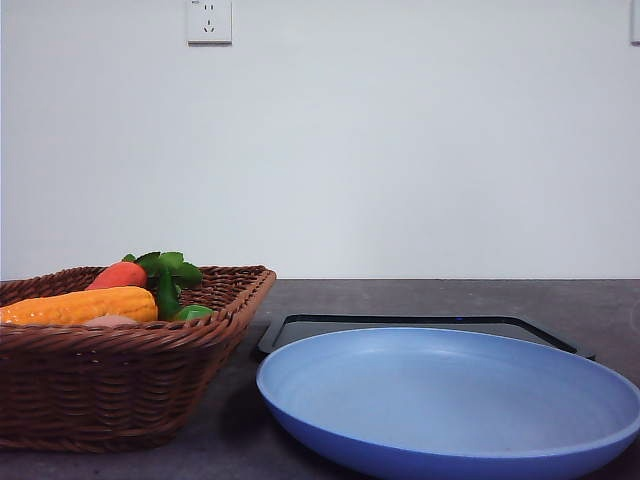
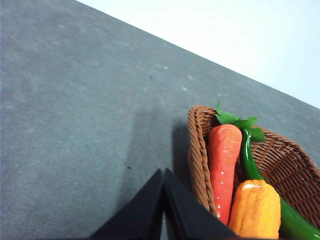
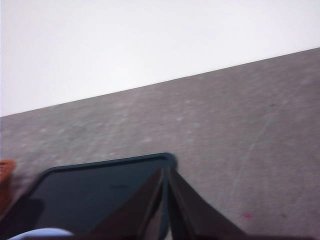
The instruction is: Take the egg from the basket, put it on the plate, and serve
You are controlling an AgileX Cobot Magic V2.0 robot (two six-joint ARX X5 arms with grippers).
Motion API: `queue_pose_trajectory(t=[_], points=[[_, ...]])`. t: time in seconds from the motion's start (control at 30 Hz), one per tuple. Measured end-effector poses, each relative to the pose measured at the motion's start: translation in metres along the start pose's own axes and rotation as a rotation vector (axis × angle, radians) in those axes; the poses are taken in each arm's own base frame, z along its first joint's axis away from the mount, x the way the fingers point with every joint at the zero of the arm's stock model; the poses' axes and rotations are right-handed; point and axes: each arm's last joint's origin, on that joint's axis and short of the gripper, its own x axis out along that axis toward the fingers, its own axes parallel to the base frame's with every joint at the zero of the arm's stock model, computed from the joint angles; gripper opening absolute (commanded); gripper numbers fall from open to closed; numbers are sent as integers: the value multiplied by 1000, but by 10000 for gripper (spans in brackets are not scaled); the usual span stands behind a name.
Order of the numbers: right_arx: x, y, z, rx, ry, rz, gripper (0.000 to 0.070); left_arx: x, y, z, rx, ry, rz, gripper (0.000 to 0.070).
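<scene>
While woven wicker basket [image 1: 120, 370] holds produce, smooth round plate [image 1: 450, 405] — matte blue.

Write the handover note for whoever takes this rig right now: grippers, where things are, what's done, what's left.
Left gripper: shut, empty, beside the basket.
Right gripper: shut, empty, over the corner of the black tray.
Egg: in the basket, just a sliver showing in front of the corn, near the carrot.
Plate: empty, right of the basket, in front of the tray.
Done: nothing.
Left: pick the egg, set it on the plate, serve.
</scene>
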Motion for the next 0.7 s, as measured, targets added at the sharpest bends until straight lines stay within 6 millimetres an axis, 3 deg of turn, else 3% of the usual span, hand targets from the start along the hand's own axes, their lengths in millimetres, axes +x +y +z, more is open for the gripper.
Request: queue_pose_trajectory(t=[0.13,0.33,0.5,0.7], points=[[-4,4,8,41,43,-4,0,0,-2,-1,-15,33,-76,0],[-16,15,38,67,76,-7,0,-5,-4,1,-64,123,-81,0],[-21,25,66,77,149,-33,0,-12,-16,27,-75,123,-114,0],[-13,34,93,62,271,-30,0,-10,-28,50,-78,196,-134,0]])
